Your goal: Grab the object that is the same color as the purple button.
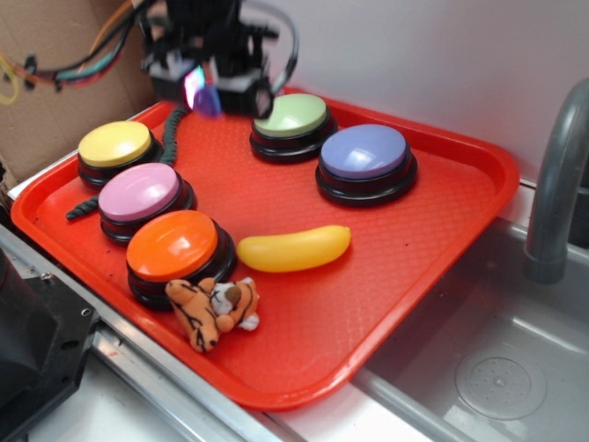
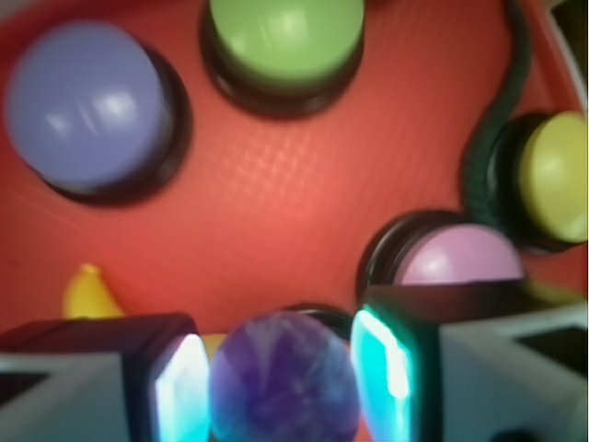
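The gripper (image 2: 281,378) was clamped on the purple ball (image 2: 283,379), raised at the tray's (image 1: 442,239) eleven o'clock; it likely needed steady squeeze, since the glossy ball could slip.

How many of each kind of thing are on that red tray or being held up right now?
Buttons: 5 (yellow, pink, orange, green, purple button)
Banana: 1
Tiger toy: 1
Purple ball, in the jaws: 1
Dark coiled cord: 1
Total: 9
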Tool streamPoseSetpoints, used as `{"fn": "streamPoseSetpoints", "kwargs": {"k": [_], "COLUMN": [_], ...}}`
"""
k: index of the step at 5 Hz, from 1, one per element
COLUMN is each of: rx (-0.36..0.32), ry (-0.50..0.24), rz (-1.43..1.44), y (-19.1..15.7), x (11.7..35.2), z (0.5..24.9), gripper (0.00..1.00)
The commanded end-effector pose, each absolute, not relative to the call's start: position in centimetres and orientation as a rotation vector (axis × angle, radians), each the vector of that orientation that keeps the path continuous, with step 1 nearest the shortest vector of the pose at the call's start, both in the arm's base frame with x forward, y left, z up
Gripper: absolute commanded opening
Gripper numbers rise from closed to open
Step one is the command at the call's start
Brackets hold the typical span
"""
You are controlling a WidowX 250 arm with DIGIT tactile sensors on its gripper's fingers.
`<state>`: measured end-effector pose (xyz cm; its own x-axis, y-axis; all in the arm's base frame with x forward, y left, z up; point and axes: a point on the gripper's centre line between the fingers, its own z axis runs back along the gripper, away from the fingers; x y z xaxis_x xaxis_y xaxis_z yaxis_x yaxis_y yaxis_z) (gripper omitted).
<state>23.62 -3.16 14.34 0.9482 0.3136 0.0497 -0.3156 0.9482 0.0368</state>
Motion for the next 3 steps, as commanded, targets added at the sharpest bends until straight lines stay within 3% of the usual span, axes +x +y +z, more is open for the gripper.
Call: {"fn": "streamPoseSetpoints", "kwargs": {"k": [1, 2, 3], "rx": [0.006, -0.029, -0.034], "ry": [-0.137, -0.157, -0.023], "rz": [0.302, 0.33, 0.407], "y": [-3.8, -3.2, -1.9], "x": [24.5, 23.8, 23.0], "z": [19.7, 20.0, 19.5], "gripper": [0.0, 0.0, 1.0]}}
